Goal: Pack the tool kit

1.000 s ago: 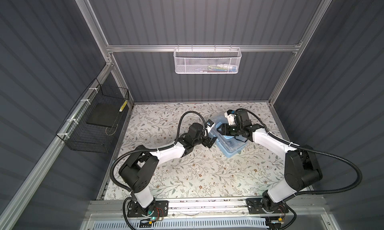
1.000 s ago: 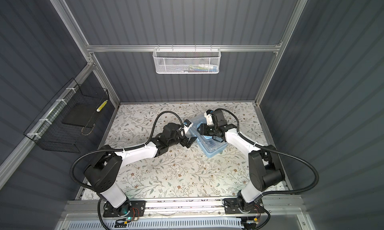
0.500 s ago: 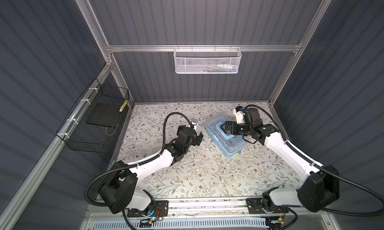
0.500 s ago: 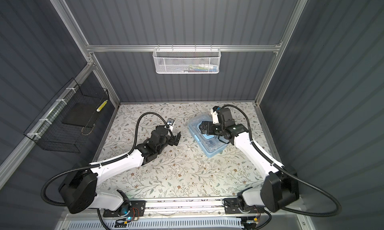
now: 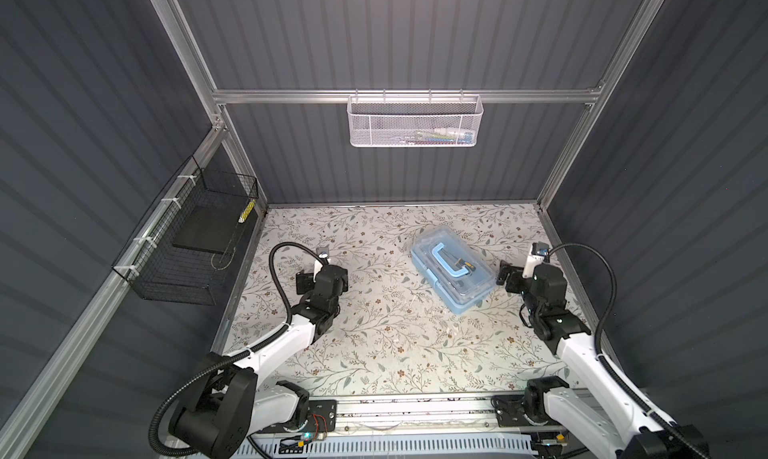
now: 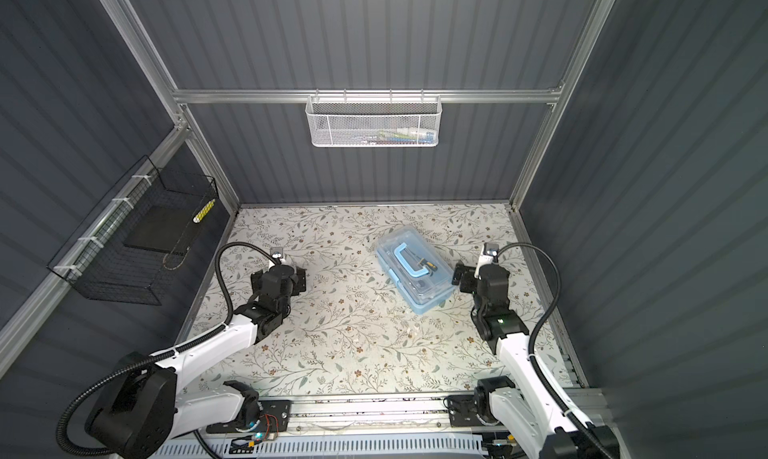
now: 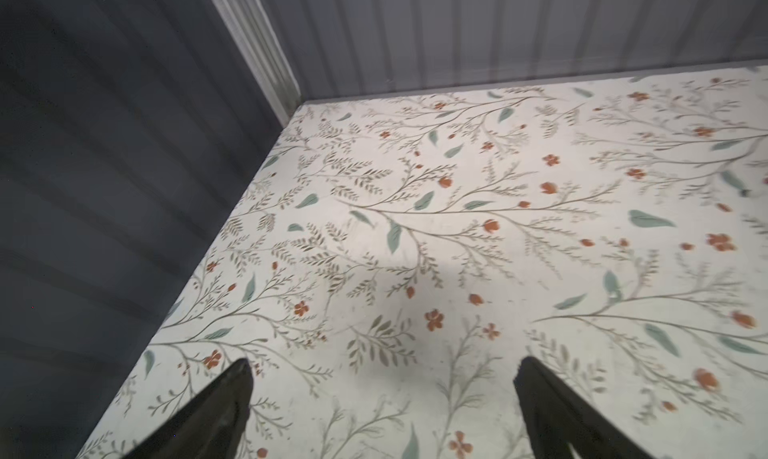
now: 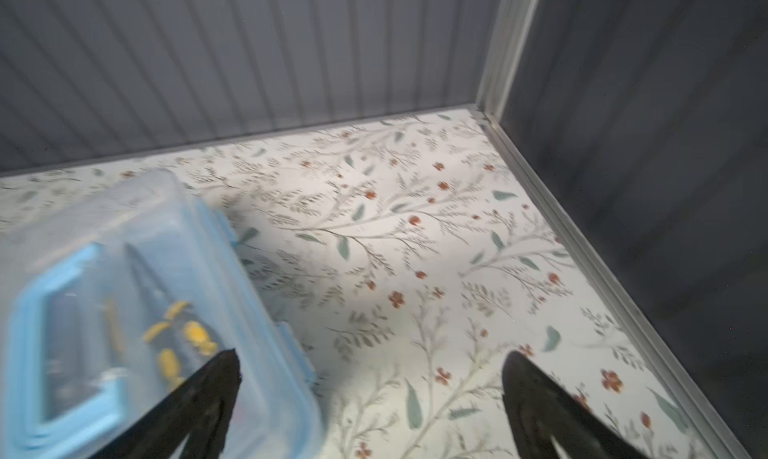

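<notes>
**Right of centre, closed up and ungripped**

Right of centre on the floral-patterned tabletop (image 5: 374, 311), the light blue rectangular plastic tool kit box (image 5: 454, 270) lies askew under its clear lid, with its blue arched handle (image 5: 442, 263) folded flat on top. Yellow-handled tools (image 8: 195, 336) show blurred through the lid. The right claw (image 8: 370, 365) hangs just right of the box, spread wide and holding nothing. Neither finger touches the box. The left claw (image 7: 382, 374) hovers well apart to the left over bare tabletop, likewise released and empty.
</notes>
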`<act>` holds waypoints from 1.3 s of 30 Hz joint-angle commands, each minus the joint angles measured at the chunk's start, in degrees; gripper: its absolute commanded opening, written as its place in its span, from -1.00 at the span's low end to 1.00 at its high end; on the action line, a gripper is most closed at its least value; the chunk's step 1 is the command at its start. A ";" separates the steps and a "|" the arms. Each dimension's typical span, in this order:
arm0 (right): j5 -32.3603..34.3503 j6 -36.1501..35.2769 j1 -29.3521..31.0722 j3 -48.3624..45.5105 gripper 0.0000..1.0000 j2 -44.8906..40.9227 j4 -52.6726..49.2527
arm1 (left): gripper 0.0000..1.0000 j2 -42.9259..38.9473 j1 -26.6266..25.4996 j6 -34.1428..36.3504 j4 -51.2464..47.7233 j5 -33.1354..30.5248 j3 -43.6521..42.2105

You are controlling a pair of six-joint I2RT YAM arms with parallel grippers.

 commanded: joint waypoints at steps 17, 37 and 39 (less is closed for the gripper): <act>-0.70 -5.46 -4.69 -12.79 0.98 34.39 63.64 | 0.99 10.98 6.87 11.96 27.02 4.49 -6.22; -1.48 -4.08 -5.65 -6.36 0.98 32.88 49.03 | 1.00 27.96 19.79 7.08 41.04 24.36 -4.31; -1.46 -4.09 -5.68 -6.35 0.98 32.78 48.74 | 0.99 27.21 19.78 6.85 38.74 24.44 -4.03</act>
